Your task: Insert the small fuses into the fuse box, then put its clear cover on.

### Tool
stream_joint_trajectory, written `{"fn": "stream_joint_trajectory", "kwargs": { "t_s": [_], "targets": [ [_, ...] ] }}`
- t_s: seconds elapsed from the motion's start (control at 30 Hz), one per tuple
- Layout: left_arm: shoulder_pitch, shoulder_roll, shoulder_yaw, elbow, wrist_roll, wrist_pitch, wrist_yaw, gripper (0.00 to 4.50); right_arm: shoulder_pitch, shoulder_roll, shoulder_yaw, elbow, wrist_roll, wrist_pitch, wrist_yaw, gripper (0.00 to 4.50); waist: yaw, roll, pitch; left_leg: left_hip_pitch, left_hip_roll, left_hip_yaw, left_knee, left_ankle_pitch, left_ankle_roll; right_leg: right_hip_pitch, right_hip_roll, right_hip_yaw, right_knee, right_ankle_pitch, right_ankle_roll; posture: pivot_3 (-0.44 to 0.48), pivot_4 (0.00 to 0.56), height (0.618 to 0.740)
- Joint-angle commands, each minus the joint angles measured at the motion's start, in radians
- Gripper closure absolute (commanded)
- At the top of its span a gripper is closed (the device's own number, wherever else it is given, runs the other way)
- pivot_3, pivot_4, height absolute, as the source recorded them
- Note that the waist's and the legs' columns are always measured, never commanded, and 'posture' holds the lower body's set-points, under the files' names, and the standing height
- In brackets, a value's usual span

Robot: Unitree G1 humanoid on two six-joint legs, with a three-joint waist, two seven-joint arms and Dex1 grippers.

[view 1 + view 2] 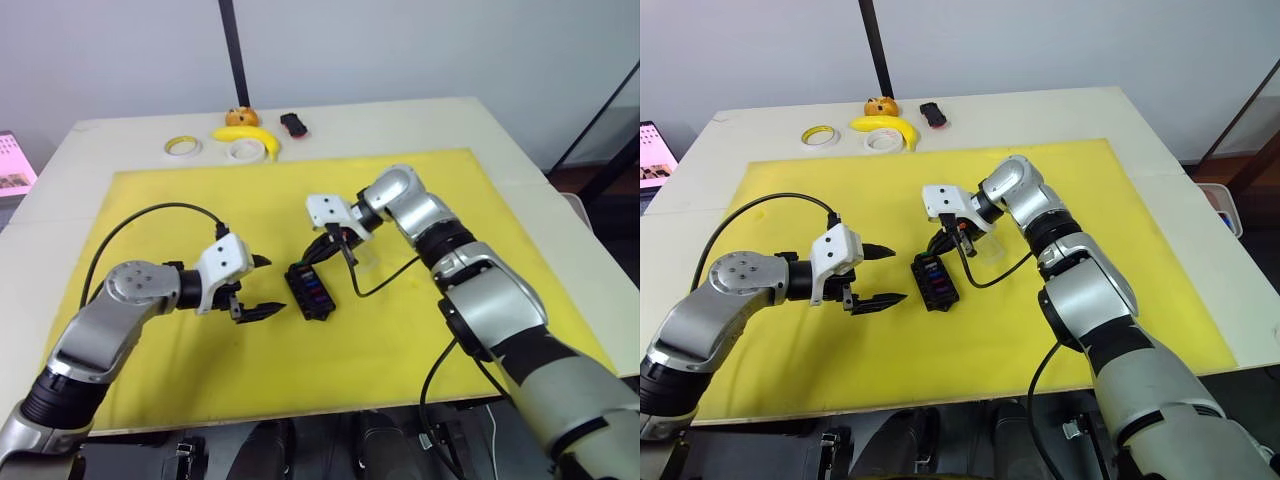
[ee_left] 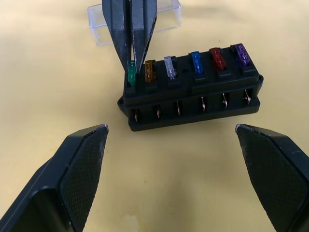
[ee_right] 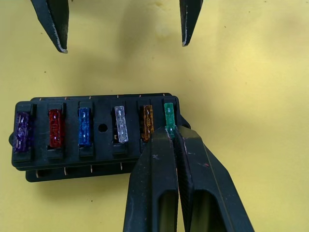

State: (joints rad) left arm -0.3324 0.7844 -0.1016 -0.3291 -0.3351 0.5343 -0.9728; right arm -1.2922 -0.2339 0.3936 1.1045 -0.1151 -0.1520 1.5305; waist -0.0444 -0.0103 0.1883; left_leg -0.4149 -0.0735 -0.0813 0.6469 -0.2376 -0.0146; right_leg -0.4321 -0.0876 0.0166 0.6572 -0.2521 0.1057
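Nearly done: six translucent blade fuses stand in the ribbed black fuse box (image 3: 96, 133) on the yellow mat (image 1: 400, 340). The right hand (image 3: 170, 137) pinches the green fuse (image 3: 168, 117), seating it. The left hand (image 2: 169, 169) waits released. The clear cover (image 2: 164, 17) lies behind, unfitted.
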Motion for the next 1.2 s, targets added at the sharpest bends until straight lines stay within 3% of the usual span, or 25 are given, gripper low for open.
{"fn": "stream_joint_trajectory", "kwargs": {
  "t_s": [0.03, 0.13, 0.2, 0.57, 0.87, 0.97, 1.03, 1.2],
  "targets": [
    [-0.013, 0.008, 0.027, -0.03, -0.004, -0.006, 0.005, 0.06, -0.024, 0.01, -0.011, -0.015, -0.01, 0.001, 0.017, 4.5, 0.0, 0.0, 0.0, 0.0, 0.0, 0.0, 0.0, 0.0, 0.0, 0.0, 0.0, 0.0, 0.0, 0.0, 0.0, 0.0, 0.15, 0.74],
    [-0.012, 0.013, 0.028, -0.024, -0.003, -0.01, 0.0, 0.0, -0.025, 0.009, -0.014, -0.022, -0.011, 0.004, 0.014, 3.6, 0.0, 0.0, 0.0, 0.0, 0.0, 0.0, 0.0, 0.0, 0.0, 0.0, 0.0, 0.0, 0.0, 0.0, 0.0, 0.0, 0.15, 0.74],
    [-0.013, 0.015, 0.029, -0.019, -0.002, -0.012, -0.002, 0.0, -0.026, 0.009, -0.019, -0.03, -0.009, 0.007, 0.015, 2.74, 0.0, 0.0, 0.0, 0.0, 0.0, 0.0, 0.0, 0.0, 0.0, 0.0, 0.0, 0.0, 0.0, 0.0, 0.0, 0.0, 0.15, 0.74],
    [-0.028, 0.018, 0.039, 0.005, 0.002, -0.022, -0.003, 0.0, -0.05, -0.009, -0.06, -0.082, 0.028, 0.041, 0.032, 2.74, 0.0, 0.0, 0.0, 0.0, 0.0, 0.0, 0.0, 0.0, 0.0, 0.0, 0.0, 0.0, 0.0, 0.0, 0.0, 0.0, 0.15, 0.74],
    [-0.038, 0.03, 0.049, 0.03, 0.003, -0.036, -0.01, 0.0, 0.014, -0.035, -0.089, -0.262, 0.106, 0.136, 0.084, 2.74, 0.0, 0.0, 0.0, 0.0, 0.0, 0.0, 0.0, 0.0, 0.0, 0.0, 0.0, 0.0, 0.0, 0.0, 0.0, 0.0, 0.15, 0.74],
    [-0.041, 0.029, 0.049, 0.033, 0.003, -0.037, -0.007, 0.0, 0.065, -0.024, -0.106, -0.301, 0.119, 0.159, 0.058, 3.53, 0.0, 0.0, 0.0, 0.0, 0.0, 0.0, 0.0, 0.0, 0.0, 0.0, 0.0, 0.0, 0.0, 0.0, 0.0, 0.0, 0.15, 0.74],
    [-0.04, 0.029, 0.051, 0.033, 0.002, -0.037, -0.006, 0.0, 0.097, -0.023, -0.116, -0.324, 0.137, 0.185, 0.056, 4.47, 0.001, 0.0, 0.0, 0.0, 0.0, 0.0, 0.0, 0.0, 0.0, 0.0, 0.0, 0.0, 0.0, 0.0, 0.0, 0.0, 0.15, 0.74],
    [-0.034, 0.028, 0.049, 0.031, 0.001, -0.034, -0.005, 0.0, 0.159, -0.025, -0.12, -0.37, 0.153, 0.221, 0.03, 4.47, -0.001, 0.0, 0.0, 0.0, 0.0, 0.0, 0.0, 0.0, 0.0, 0.0, 0.0, 0.0, 0.0, 0.0, 0.0, 0.0, 0.15, 0.74]
  ]
}}
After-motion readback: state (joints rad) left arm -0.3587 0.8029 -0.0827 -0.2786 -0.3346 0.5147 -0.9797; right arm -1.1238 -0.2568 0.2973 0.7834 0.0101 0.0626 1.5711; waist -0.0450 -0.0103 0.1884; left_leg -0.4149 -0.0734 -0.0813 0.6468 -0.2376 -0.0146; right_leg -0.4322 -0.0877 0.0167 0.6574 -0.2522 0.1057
